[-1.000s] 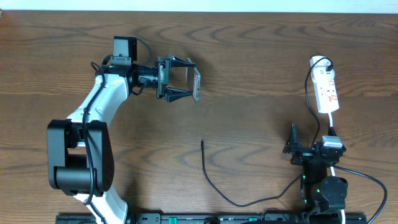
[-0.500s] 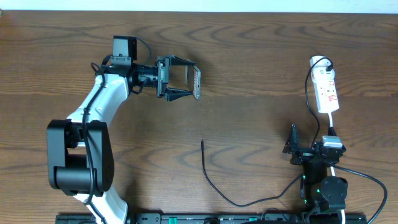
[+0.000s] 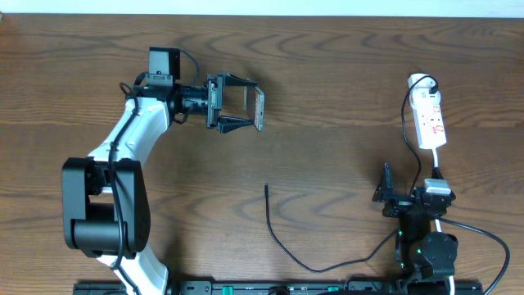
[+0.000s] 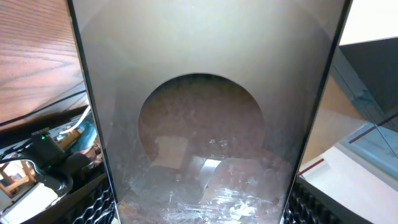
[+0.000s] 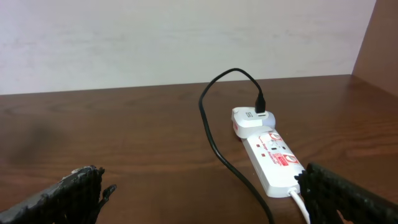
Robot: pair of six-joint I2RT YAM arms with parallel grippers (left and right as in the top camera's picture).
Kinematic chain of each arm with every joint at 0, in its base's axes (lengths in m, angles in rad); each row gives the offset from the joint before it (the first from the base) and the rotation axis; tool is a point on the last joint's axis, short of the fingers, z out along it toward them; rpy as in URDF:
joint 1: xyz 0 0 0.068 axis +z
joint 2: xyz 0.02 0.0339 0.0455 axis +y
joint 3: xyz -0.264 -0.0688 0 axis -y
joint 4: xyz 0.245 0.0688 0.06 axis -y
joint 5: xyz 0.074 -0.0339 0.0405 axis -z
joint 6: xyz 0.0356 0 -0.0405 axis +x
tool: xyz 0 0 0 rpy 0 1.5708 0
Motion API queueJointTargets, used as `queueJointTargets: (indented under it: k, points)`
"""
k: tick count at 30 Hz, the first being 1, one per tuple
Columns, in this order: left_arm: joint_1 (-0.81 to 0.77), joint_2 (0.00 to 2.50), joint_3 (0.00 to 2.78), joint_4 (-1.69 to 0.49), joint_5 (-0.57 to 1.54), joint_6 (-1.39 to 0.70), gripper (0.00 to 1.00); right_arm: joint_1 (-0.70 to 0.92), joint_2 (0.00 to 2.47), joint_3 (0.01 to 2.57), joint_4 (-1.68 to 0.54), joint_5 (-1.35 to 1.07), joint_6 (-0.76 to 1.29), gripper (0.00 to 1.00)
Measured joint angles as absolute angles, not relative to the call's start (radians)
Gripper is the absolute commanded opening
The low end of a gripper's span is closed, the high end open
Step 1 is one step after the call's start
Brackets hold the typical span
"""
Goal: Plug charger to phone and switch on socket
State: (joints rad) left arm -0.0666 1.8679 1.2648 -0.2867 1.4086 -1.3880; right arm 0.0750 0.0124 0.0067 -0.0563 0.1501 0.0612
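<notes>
Left pincer (image 3: 246,105) stays clamped on the phone (image 3: 259,110), held on edge over the worktop (image 3: 344,65), barely shifted and now steady. Charger (image 3: 266,190) tip lies unmoved; right pincer (image 5: 202,180), spread wide, idles near the socket (image 3: 431,121). Plugging hasn't begun, I'd say.
</notes>
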Motion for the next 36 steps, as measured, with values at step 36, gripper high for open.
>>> queueJointTargets:
  k: [36]
  points:
    - [-0.067,1.868,1.265,-0.208,1.312,-1.119,0.07,0.075,0.012,0.007,-0.056,0.150,0.061,0.99]
